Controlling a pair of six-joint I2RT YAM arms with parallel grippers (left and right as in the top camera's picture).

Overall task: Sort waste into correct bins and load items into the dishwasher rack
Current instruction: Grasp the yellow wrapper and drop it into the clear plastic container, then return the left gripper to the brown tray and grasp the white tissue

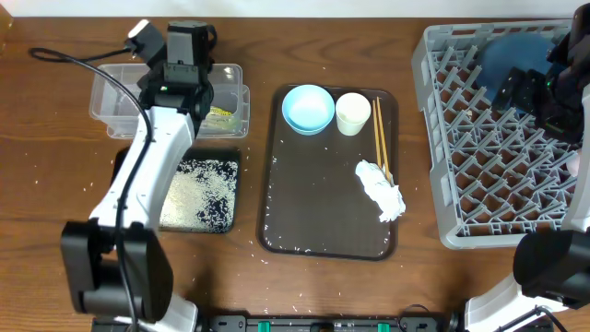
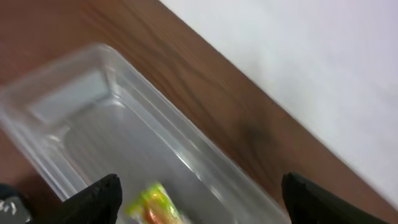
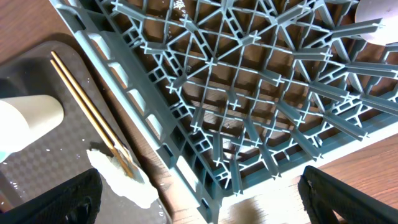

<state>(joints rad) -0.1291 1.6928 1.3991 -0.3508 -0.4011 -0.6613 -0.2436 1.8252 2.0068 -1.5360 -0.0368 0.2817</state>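
1. Wrapper, yellow-green, lies inside the clear tub on the desk.
2. Left fingers spread wide above it, holding nothing.
3. Right fingers spread wide over the grey rack, holding nothing.

No writing, label or number can be read anywhere. The small yellow-green wrapper is too blurred for print.

Yellow-green wrapper inside clear tub

Bare table strip between serving tray and rack (narrow), left arm over tub
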